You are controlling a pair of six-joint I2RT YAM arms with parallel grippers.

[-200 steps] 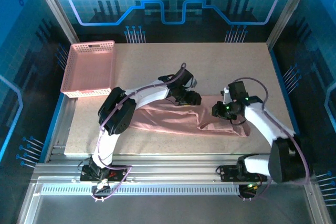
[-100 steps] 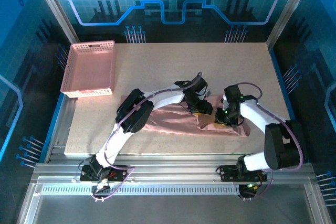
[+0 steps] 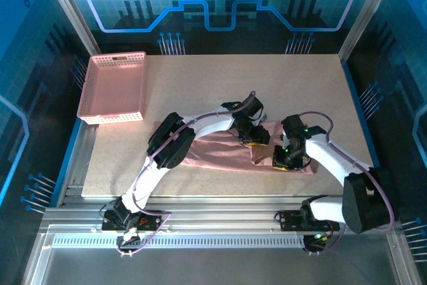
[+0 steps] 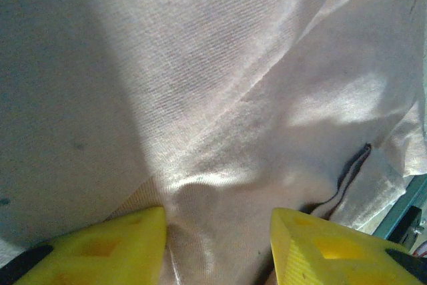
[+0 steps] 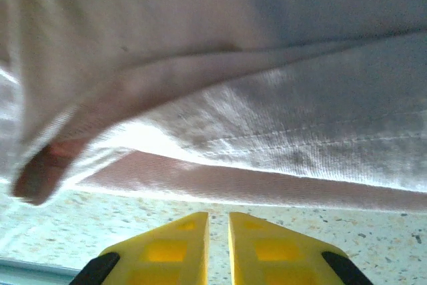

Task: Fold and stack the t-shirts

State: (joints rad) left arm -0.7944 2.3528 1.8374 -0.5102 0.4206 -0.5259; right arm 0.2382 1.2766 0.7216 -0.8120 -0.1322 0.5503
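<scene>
The t-shirt [image 3: 220, 158] lies as a long pink band across the near middle of the table [image 3: 300, 85], well apart from the basket [image 3: 111, 117] at the far left corner. Both of my grippers are at its right end.

My left gripper [image 3: 257, 137] sits low on the cloth with its fingers [image 4: 113, 245] spread wide. In the left wrist view a soft ridge of t-shirt [image 4: 200, 98] rises between them, but nothing is pinched yet. My right gripper [image 3: 284, 160] is at the near right edge, its fingers [image 5: 180, 241] drawn almost together with a sliver of gap. They look empty to me, though the hem [image 5: 300, 131] is blurred and sits just beyond the tips over bare table [image 5: 400, 225].

I judge that I am taking hold for the next fold. To do it well, I should close the left fingers on that ridge only once I am sure I have every layer, not just the top one. The right fingers need to part, slip flat along the table under the hem, then close. Then both should lift level and travel together, keeping the edge taut so the fold lands square and no crease gets trapped.
</scene>
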